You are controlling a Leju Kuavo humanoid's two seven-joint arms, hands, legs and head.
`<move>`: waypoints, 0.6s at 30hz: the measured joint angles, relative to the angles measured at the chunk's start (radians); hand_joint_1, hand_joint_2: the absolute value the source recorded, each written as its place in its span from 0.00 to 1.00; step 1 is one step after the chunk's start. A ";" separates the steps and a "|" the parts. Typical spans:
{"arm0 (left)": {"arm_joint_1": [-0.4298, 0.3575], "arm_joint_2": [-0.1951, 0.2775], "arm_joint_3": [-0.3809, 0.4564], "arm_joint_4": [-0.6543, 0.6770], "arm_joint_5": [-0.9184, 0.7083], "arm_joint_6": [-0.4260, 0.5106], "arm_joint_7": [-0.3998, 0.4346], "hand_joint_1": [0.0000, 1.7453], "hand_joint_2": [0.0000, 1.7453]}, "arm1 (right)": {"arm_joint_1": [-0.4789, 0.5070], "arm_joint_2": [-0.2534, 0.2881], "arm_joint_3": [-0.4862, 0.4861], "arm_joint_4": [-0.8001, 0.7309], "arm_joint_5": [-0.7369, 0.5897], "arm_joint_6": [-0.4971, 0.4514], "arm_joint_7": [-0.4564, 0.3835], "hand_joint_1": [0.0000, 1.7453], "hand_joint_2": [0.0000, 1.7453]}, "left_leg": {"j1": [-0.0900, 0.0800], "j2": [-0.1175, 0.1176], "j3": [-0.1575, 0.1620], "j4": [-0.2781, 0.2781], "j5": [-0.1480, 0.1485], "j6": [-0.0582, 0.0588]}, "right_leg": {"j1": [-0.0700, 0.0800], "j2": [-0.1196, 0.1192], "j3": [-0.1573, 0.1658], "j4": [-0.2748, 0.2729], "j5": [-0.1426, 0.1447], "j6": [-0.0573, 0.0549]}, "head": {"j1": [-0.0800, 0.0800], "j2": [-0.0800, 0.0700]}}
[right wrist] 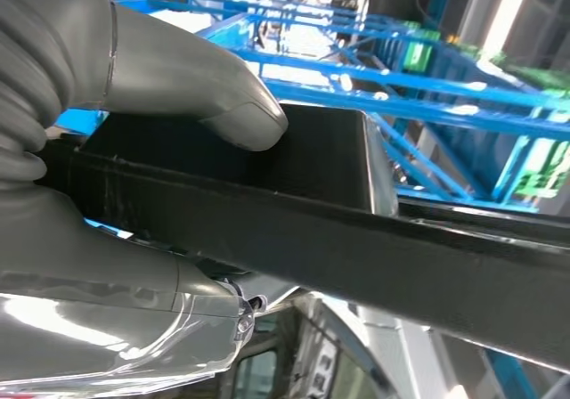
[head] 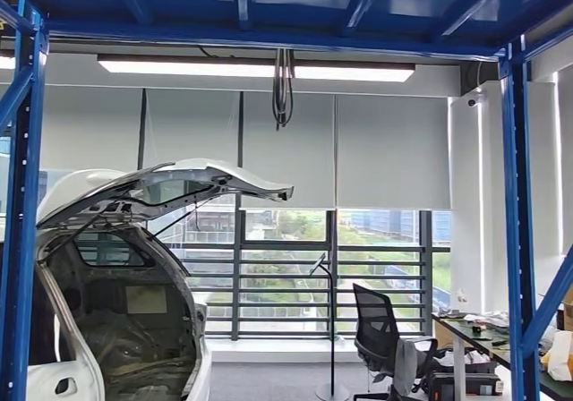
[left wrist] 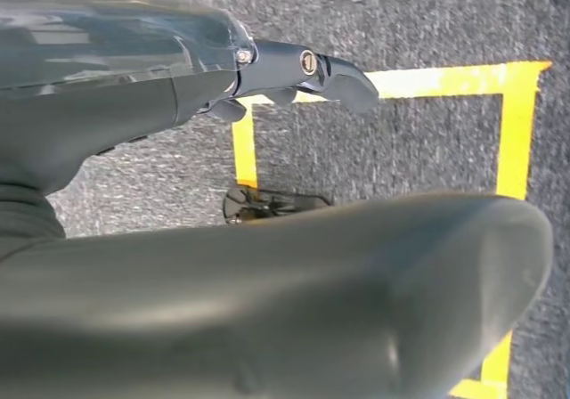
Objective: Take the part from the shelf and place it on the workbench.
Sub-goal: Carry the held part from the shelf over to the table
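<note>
1. Part [right wrist: 322, 230]: one, long, black, trough-like; I have it in the right hand [right wrist: 101, 150], thumb [right wrist: 201, 96] over its upper edge, fingers clamped beneath.
2. Step, as I judge it: carrying, shelf pick done, placing not yet.
3. Next move calls for finding the desk [head: 520, 352], one, cluttered, at far right, and turning toward it.
4. Left hand [left wrist: 289, 150]: one, hanging over yellow-taped floor [left wrist: 514, 123], fingers apart, holding nothing.
5. Surroundings: one white car body [head: 122, 285], hatch raised; one office chair [head: 381, 334].
</note>
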 joint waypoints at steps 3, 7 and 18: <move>0.005 0.017 0.012 0.000 -0.005 0.000 0.024 0.00 1.00 | -0.009 -0.005 0.001 0.008 -0.011 0.009 -0.002 1.00 1.00 | 0.003 0.001 0.001 -0.005 -0.004 -0.019 | 0.007 0.002 0.007 -0.021 -0.004 -0.021 | 0.001 0.000; 0.013 0.039 0.019 0.000 -0.013 0.004 0.047 0.00 1.00 | -0.013 -0.010 0.002 0.018 -0.022 0.017 -0.010 1.00 1.00 | 0.006 0.004 -0.049 0.106 -0.068 -0.034 | 0.005 -0.002 0.021 -0.035 -0.006 -0.045 | 0.001 0.000; 0.033 0.072 0.046 0.000 -0.021 0.016 0.077 0.00 1.00 | 0.007 -0.054 0.001 0.037 -0.019 0.019 -0.032 1.00 1.00 | -0.001 0.003 -0.056 0.016 0.033 -0.016 | 0.012 0.002 0.052 -0.032 -0.042 -0.025 | 0.001 0.000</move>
